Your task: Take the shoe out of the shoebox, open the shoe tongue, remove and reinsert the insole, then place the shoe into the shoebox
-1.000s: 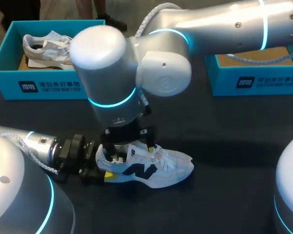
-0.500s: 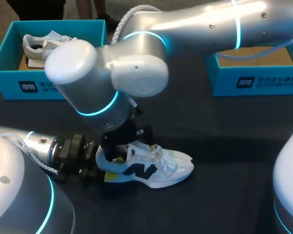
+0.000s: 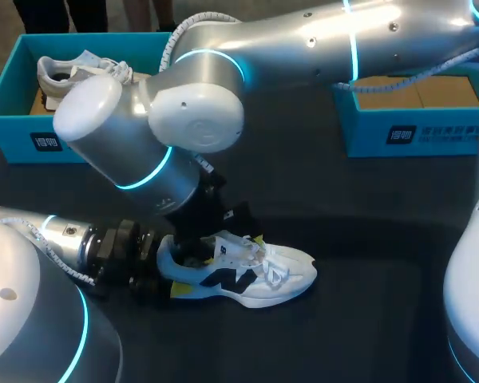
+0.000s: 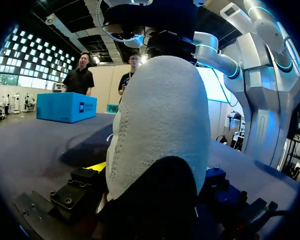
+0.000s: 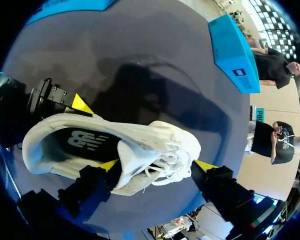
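A white shoe (image 3: 255, 275) with a dark side logo lies on the dark table, toe to the right. My left gripper (image 3: 169, 270) comes in from the left and is shut on its heel. In the left wrist view the heel (image 4: 160, 130) fills the space between the left gripper's (image 4: 157, 175) fingers. My right gripper (image 3: 227, 247) hangs over the shoe's opening. In the right wrist view the right gripper (image 5: 157, 165) stands open. One fingertip (image 5: 108, 165) is inside the shoe behind the tongue (image 5: 140, 160), the other beyond the laces. The dark insole (image 5: 75, 142) shows inside.
A blue shoebox (image 3: 16, 132) at the back left holds a second white shoe (image 3: 76, 76). Another blue shoebox (image 3: 415, 136), lined with brown card, stands at the back right. My right arm's bulky elbow (image 3: 144, 128) hangs over the table's middle left.
My right arm's elbow has swung left and tilted, while its gripper stayed at the shoe's opening and its fingers drew in slightly. The shoe and left gripper have not moved.
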Motion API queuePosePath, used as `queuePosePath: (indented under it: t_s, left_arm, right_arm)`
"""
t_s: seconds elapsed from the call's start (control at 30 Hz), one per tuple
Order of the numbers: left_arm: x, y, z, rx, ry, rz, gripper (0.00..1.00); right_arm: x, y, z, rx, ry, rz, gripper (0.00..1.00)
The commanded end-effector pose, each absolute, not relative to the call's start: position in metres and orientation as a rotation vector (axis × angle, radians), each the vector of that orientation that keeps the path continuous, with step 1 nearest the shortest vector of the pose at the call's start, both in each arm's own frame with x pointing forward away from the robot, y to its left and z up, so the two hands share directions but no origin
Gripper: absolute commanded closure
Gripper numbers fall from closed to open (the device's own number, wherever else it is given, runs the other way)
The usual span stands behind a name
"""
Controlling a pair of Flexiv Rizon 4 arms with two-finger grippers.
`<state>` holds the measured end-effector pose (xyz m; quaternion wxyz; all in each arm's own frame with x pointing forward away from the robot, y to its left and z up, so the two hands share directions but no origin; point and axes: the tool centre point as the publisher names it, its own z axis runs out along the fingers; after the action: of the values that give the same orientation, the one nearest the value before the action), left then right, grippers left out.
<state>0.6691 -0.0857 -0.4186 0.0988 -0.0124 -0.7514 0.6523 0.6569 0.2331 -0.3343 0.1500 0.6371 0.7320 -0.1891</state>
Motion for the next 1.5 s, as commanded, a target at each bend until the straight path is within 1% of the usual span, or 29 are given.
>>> queuePosePath:
  t_s: [0.03, 0.07, 0.1, 0.17, 0.23, 0.3, 0.33, 0.37, 0.47, 0.5, 0.53, 0.57, 0.6, 0.63, 0.67, 0.87, 0.93, 1.0, 1.13, 1.5]
  left_arm:
    - [0.669, -0.087, -0.421, -0.033, -2.225, 1.93, 1.0]
    - [0.669, -0.087, -0.421, -0.033, -2.225, 1.93, 1.0]
    - [0.669, -0.087, -0.421, -0.033, -2.225, 1.93, 1.0]
    - [0.669, -0.087, -0.421, -0.033, -2.225, 1.93, 1.0]
    - [0.669, -0.087, -0.421, -0.033, -2.225, 1.93, 1.0]
    - [0.669, -0.087, -0.421, -0.033, -2.225, 1.93, 1.0]
    - [0.669, -0.087, -0.421, -0.033, -2.225, 1.93, 1.0]
    - [0.669, -0.087, -0.421, -0.033, -2.225, 1.93, 1.0]
    - [0.669, -0.087, -0.421, -0.033, -2.225, 1.93, 1.0]
    - [0.669, -0.087, -0.421, -0.033, -2.225, 1.93, 1.0]
    - [0.669, -0.087, -0.421, -0.033, -2.225, 1.93, 1.0]
    - [0.669, -0.087, -0.421, -0.033, -2.225, 1.93, 1.0]
    - [0.669, -0.087, -0.421, -0.033, -2.225, 1.93, 1.0]
    - [0.669, -0.087, -0.421, -0.033, -2.225, 1.93, 1.0]
    - [0.669, -0.087, -0.421, -0.033, -2.225, 1.93, 1.0]
    - [0.669, -0.087, -0.421, -0.033, -2.225, 1.93, 1.0]
    - [0.669, -0.087, -0.421, -0.033, -2.225, 1.93, 1.0]
    - [0.669, -0.087, -0.421, -0.033, -2.225, 1.93, 1.0]
    - [0.669, -0.087, -0.421, -0.033, -2.225, 1.93, 1.0]
    - [0.669, -0.087, -0.421, -0.033, -2.225, 1.93, 1.0]
  right_arm:
    - [0.65, 0.227, -0.327, 2.378, 1.332, -0.317, 0.19]
    - [0.649, 0.226, -0.326, 2.378, 1.334, -0.319, 0.25]
    - [0.649, 0.226, -0.324, 2.376, 1.337, -0.319, 0.28]
    - [0.648, 0.225, -0.321, 2.373, 1.344, -0.324, 0.3]
    - [0.647, 0.224, -0.32, 2.373, 1.351, -0.325, 0.28]
    - [0.645, 0.222, -0.318, 2.374, 1.358, -0.333, 0.28]
    - [0.645, 0.22, -0.318, 2.375, 1.367, -0.338, 0.33]
    - [0.644, 0.219, -0.318, 2.376, 1.373, -0.341, 0.32]
    - [0.644, 0.214, -0.32, 2.39, 1.418, -0.356, 0.38]
    - [0.646, 0.212, -0.323, 2.398, 1.441, -0.358, 0.51]
    - [0.646, 0.211, -0.324, 2.402, 1.454, -0.358, 0.52]
    - [0.647, 0.21, -0.326, 2.405, 1.479, -0.353, 0.57]
    - [0.648, 0.209, -0.327, 2.41, 1.5, -0.349, 0.67]
    - [0.648, 0.209, -0.328, 2.413, 1.526, -0.344, 0.87]
    - [0.648, 0.209, -0.328, 2.416, 1.544, -0.345, 1.0]
    - [0.649, 0.203, -0.327, 2.425, 1.697, -0.303, 1.0]
    - [0.649, 0.195, -0.327, 2.444, 1.793, -0.212, 1.0]
    - [0.649, 0.189, -0.327, 2.452, 1.826, -0.22, 1.0]
    - [0.649, 0.172, -0.328, 2.471, 2.036, -0.027, 1.0]
    - [0.655, 0.156, -0.337, 2.456, 2.28, 0.126, 1.0]
